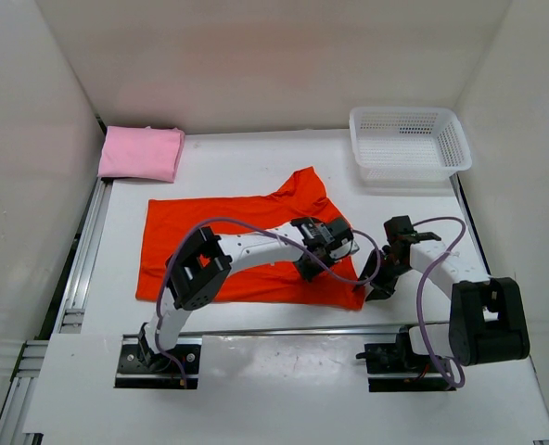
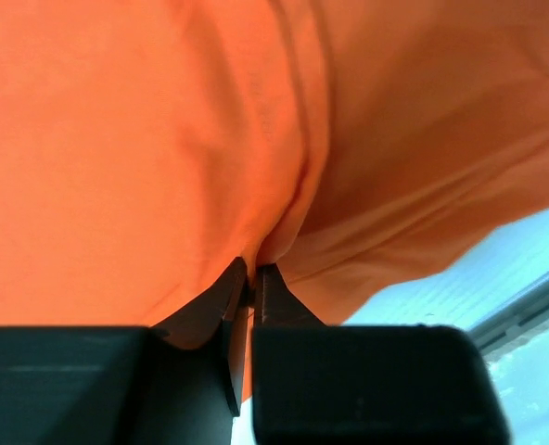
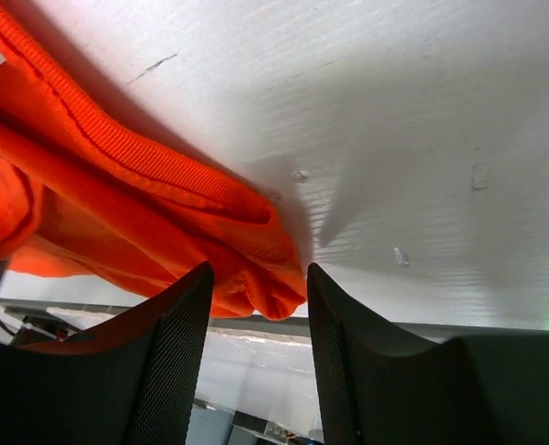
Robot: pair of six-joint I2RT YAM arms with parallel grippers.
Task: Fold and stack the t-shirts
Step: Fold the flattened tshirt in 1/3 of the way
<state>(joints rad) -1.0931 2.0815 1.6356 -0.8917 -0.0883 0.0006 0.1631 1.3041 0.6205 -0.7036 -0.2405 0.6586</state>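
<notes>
The orange-red t-shirt (image 1: pixel 219 227) lies spread across the middle of the tabletop (image 1: pixel 256 162). The left end effector (image 2: pixel 251 273) is clenched on a pinch of its cloth. The right end effector (image 3: pixel 259 278) stands part shut, its 2 jaws astride the shirt's near right corner. A folded pink t-shirt (image 1: pixel 143 153) sits far left, a white basket (image 1: pixel 460 148) far right.

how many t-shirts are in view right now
2. A folded pink t-shirt lies at the far left corner of the table. An orange t-shirt is spread out across the middle. Another could be hidden from these views.
</notes>
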